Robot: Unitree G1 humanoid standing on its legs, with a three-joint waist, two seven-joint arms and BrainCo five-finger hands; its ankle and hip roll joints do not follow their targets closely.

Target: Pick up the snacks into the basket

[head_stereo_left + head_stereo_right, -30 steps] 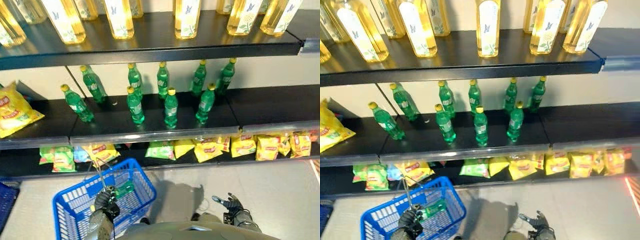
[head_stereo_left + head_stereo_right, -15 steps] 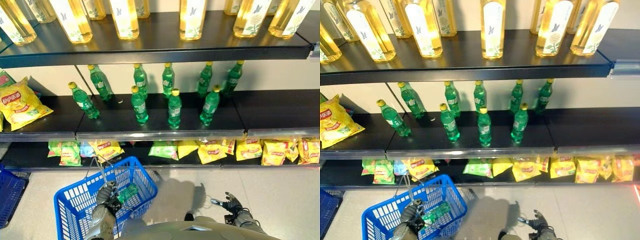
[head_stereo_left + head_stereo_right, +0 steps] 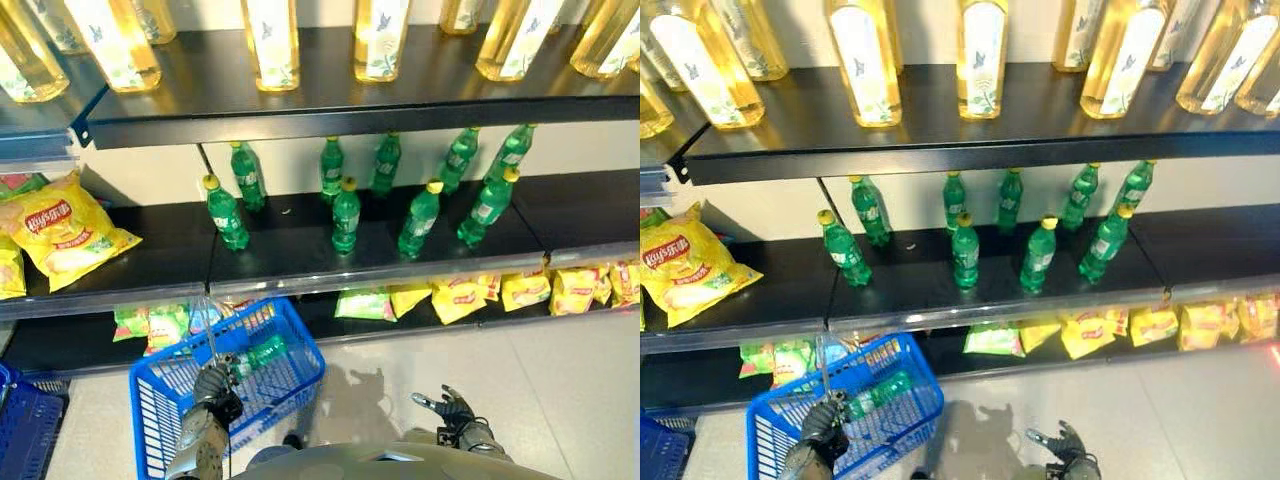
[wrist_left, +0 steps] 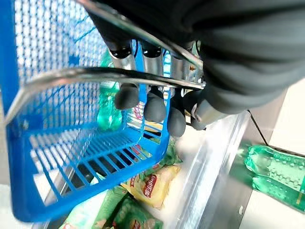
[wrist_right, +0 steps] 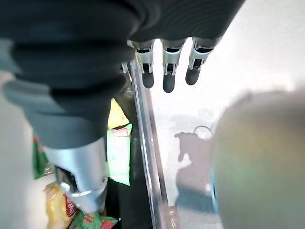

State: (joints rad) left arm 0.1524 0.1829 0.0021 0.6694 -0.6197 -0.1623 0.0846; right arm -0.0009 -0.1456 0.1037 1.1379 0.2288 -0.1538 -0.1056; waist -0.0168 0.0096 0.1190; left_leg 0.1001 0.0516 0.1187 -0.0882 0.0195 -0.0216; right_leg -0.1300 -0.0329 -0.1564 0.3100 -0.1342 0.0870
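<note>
- Left wrist view showed the left hand with its fingers curled round the metal handles of the blue basket, which hung from that hand with a green bottle lying inside and no snack packet that I could see.
- That bottle could have rolled as the basket swung, tipping the load and working the thin handles loose from the curled fingers.
- Just beyond the left hand, snack packets lay on the bottom shelf, close behind the basket's far rim; a swing forward could have knocked the rim against the shelf edge.
- Further on, standing green bottles lined the shelf above the packets; an arm reaching low could have clipped one and toppled the row.
- Right hand hung low over the floor with fingers spread and empty, yellow snack packets well ahead of it on the bottom shelf.
- Slick bags could have slipped from a loose pinch, or two overlapping packets come up together.
</note>
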